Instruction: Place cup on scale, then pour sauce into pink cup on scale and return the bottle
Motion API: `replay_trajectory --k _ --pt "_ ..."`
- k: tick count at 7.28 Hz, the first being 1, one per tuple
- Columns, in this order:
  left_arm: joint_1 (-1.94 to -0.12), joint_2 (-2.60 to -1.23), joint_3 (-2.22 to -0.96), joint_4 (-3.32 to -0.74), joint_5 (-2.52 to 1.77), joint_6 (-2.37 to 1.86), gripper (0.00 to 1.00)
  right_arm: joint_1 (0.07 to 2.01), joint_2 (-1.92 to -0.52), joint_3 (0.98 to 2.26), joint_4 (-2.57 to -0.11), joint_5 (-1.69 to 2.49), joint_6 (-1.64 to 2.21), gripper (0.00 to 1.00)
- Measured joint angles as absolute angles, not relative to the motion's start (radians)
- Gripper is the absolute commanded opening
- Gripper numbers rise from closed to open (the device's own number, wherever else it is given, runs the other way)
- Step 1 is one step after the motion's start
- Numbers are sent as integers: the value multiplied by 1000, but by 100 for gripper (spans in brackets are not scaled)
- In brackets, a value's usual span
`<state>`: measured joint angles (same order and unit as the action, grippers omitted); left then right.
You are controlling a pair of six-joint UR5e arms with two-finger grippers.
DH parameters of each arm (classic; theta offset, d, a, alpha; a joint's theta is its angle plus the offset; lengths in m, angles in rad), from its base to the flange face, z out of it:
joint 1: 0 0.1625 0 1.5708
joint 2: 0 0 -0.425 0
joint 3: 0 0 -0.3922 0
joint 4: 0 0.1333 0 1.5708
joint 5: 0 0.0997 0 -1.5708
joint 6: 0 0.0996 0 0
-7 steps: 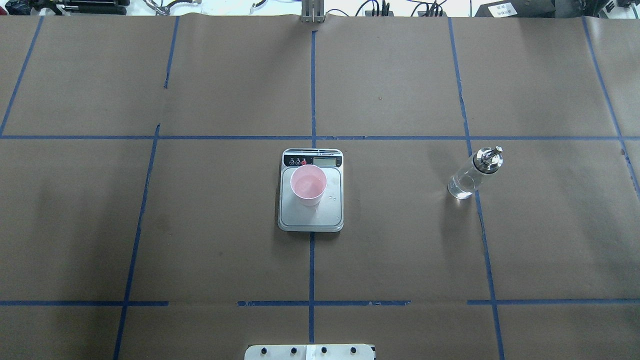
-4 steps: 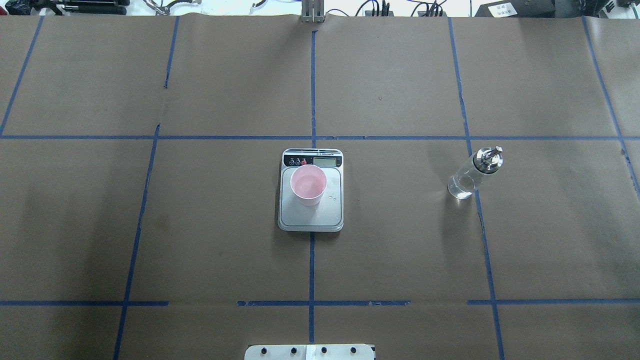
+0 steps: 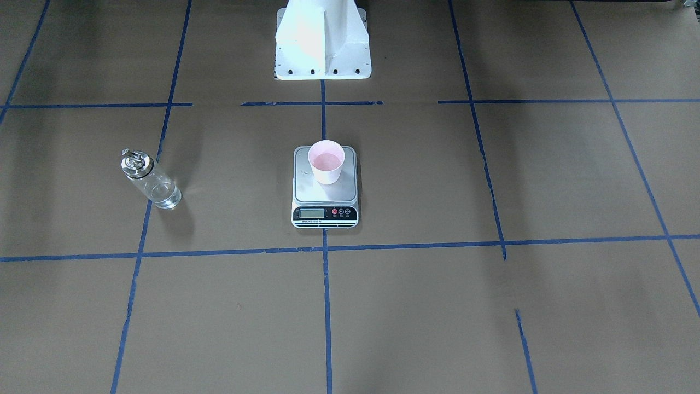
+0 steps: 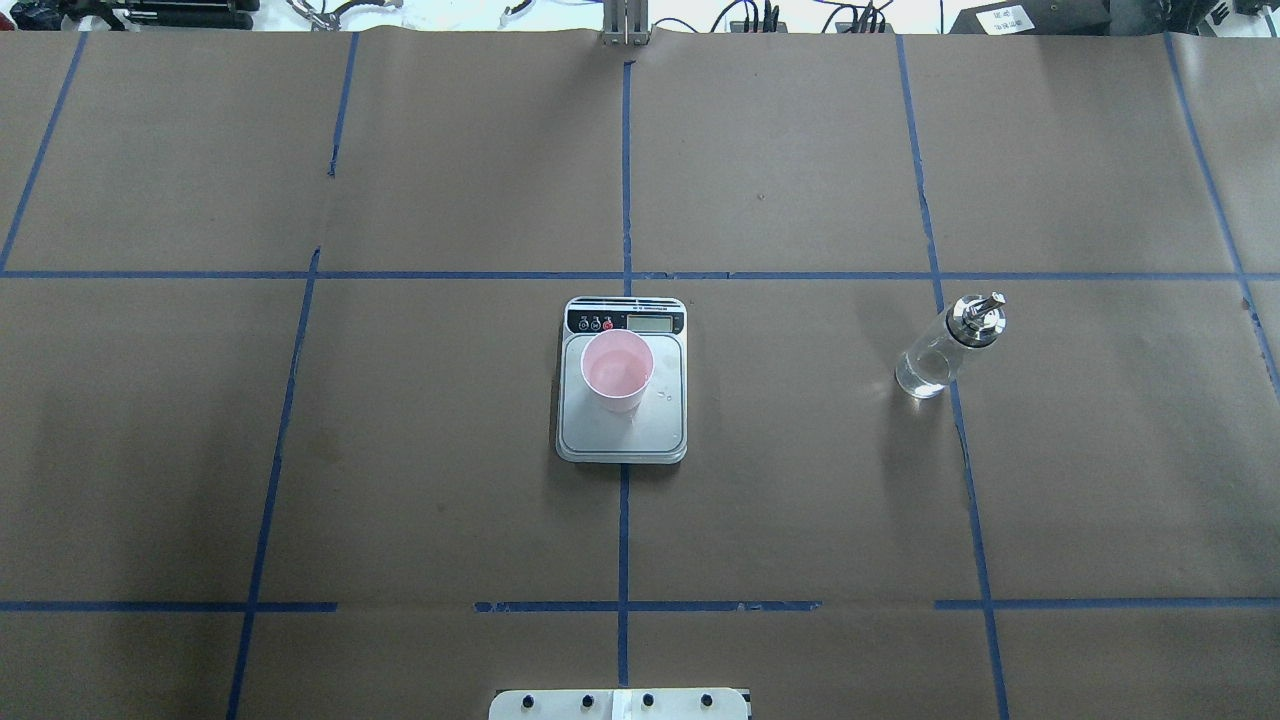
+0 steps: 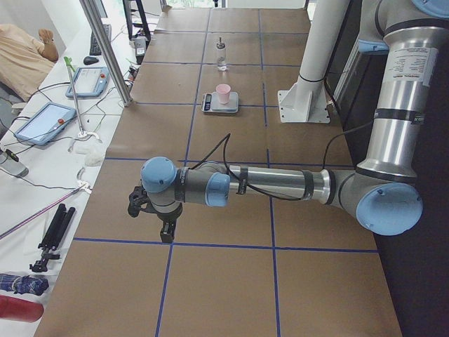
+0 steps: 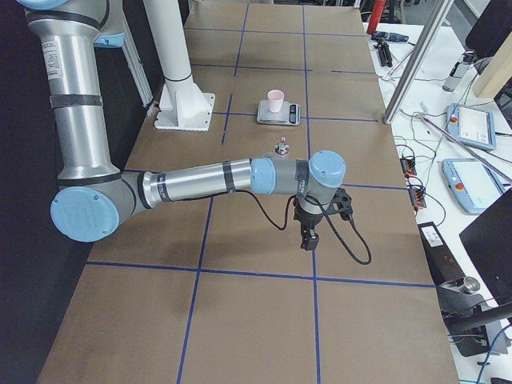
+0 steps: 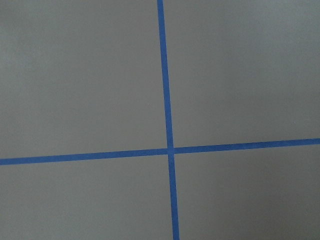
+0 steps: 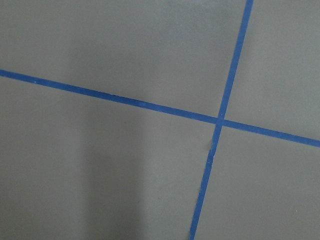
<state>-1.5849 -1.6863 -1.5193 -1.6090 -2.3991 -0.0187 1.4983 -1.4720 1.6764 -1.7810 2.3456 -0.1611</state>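
Observation:
The pink cup (image 4: 617,370) stands upright on the scale (image 4: 622,436) at the table's middle, toward the plate's display end; the cup (image 3: 326,162) shows a level, glossy pink surface inside. The clear bottle (image 4: 938,356) stands upright on the paper far to the robot's right, with its metal spout on top; the bottle (image 3: 151,183) is touched by nothing. My left gripper (image 5: 167,232) and right gripper (image 6: 308,240) hang over bare paper near the table's two ends, far from the scale. They show only in the side views, so I cannot tell if either is open or shut.
Brown paper with blue tape lines (image 4: 625,275) covers the table. The white robot pedestal (image 3: 322,41) stands behind the scale. A few droplets (image 4: 665,395) lie on the scale's plate. Side benches hold tablets (image 5: 43,123), cables and a metal post (image 6: 412,60); a person (image 5: 21,56) sits beyond.

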Motion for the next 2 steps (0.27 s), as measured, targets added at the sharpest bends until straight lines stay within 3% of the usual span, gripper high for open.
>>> replay_trajectory --k 2 --pt "-1585 -1690 -1519 -1602 -2398 -17 100 1499 -1477 1675 -1781 2345 -161 100"
